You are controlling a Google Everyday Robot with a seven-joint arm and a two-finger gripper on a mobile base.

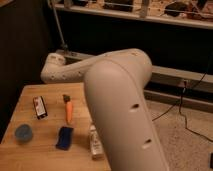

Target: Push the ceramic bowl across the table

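Note:
The wooden plank table fills the lower left of the camera view. The orange-red ceramic bowl does not show; it is either hidden behind my arm or out of view. My thick white arm rises from the bottom right, bends at an elbow, and reaches left to a rounded joint above the table's back edge. My gripper does not show; the arm ends at that joint in this view.
On the table lie a black and red packet, an orange carrot, a flat blue sponge, a small blue round dish and a small bottle lying beside the arm. Cables run across the floor at the right.

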